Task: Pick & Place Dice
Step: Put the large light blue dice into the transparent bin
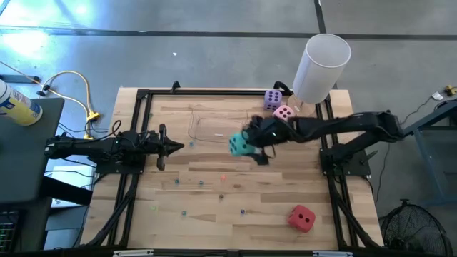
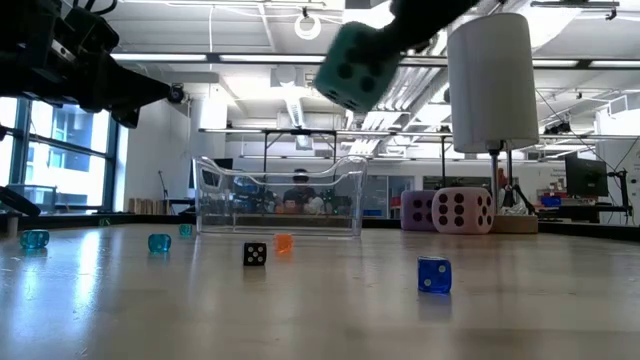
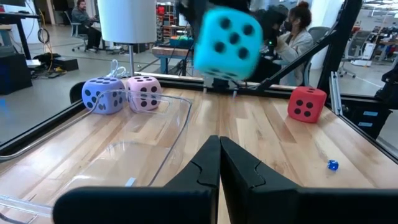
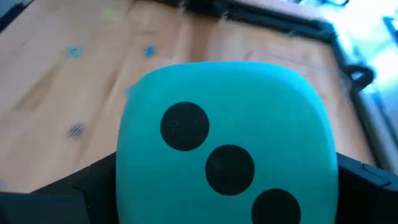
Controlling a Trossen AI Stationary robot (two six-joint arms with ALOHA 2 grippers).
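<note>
Above the table's middle, the right gripper (image 1: 251, 145) jaws clamp the teal die (image 1: 240, 145) wide beside the clear tray (image 1: 194, 127), while the left gripper (image 1: 173, 146) waits closed, so the soft die may slip and miss.

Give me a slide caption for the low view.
Right tool carries the teal die high above the clear tray.

We see a desk (image 1: 214, 214) of pale wooden planks with visible grain and a soft sheen, framed by dark matt metal rails (image 1: 136, 143). The teal die (image 4: 227, 149) looks soft and matt, like foam or plush, as do the purple die (image 3: 103, 94), pink die (image 3: 144, 92) and red die (image 3: 307, 103). The tray (image 2: 280, 195) is clear glossy plastic. The white cylinder (image 1: 321, 68) looks smooth and matt. Our left pincer (image 3: 219, 163) is matt black plastic.
</note>
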